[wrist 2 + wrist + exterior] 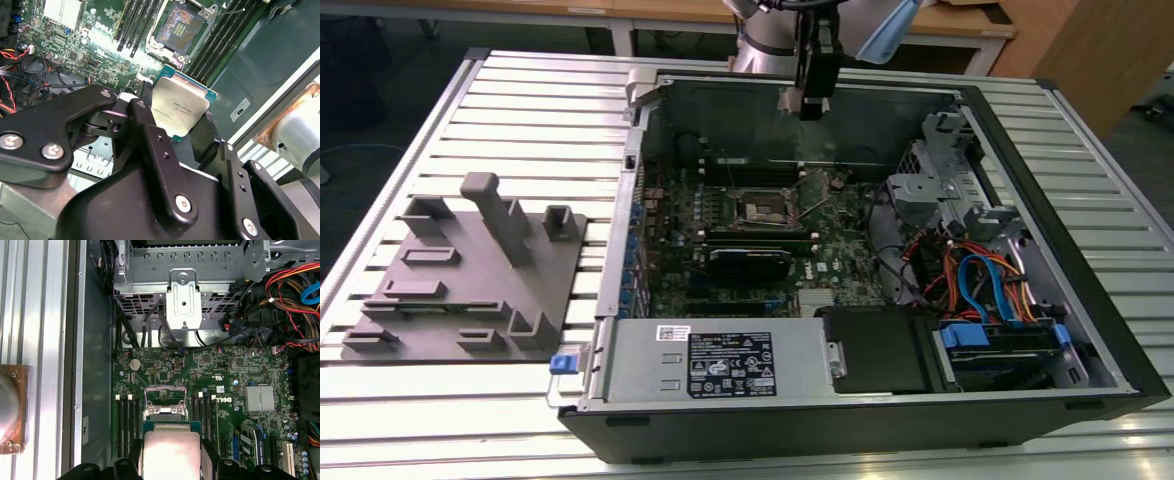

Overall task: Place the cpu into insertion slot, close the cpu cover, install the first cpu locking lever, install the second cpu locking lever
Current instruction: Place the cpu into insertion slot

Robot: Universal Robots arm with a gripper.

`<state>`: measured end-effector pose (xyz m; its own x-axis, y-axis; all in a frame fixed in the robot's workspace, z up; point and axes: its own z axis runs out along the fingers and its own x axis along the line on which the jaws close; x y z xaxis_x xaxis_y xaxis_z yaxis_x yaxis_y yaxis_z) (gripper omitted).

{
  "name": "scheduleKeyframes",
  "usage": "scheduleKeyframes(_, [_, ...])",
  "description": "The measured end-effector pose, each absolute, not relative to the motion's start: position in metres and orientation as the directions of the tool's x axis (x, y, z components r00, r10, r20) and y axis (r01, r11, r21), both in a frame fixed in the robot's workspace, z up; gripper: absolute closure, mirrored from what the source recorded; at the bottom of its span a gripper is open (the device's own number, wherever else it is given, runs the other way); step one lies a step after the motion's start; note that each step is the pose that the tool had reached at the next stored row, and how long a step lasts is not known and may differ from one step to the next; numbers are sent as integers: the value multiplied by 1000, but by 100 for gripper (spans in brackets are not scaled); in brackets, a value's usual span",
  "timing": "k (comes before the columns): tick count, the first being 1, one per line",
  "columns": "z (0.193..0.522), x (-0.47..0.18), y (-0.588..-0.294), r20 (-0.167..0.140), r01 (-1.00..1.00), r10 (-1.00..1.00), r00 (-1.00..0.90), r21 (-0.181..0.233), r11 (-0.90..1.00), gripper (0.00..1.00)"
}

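Observation:
My gripper (806, 100) hangs above the board in the open computer case (1067, 250), shut on the cpu (180, 111). The chip is a flat silver-grey square on a green edge, clamped between the black fingers (145, 120) in both wrist views. The insertion slot (765, 207) lies on the green board below and nearer than the gripper. In the second wrist view the insertion slot (179, 25) is uncovered, with its contact field exposed. In the first wrist view the cpu (170, 452) hides part of the insertion slot (165, 412), and the cpu cover (165, 392) stands raised at its far side.
Long black memory slots (127, 422) flank the socket. A metal drive cage (182, 295) and bundled cables (974, 280) fill the case at the exterior view's right. A grey fixture plate (460, 290) lies on the slatted table left of the case. My arm's silver base sits outside the case wall.

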<state>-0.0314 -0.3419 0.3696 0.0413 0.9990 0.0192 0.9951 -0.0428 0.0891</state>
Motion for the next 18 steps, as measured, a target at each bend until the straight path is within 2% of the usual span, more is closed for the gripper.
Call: scheduleKeyframes(18, [369, -31, -342, 19, 989, 993, 118, 89, -120, 46])
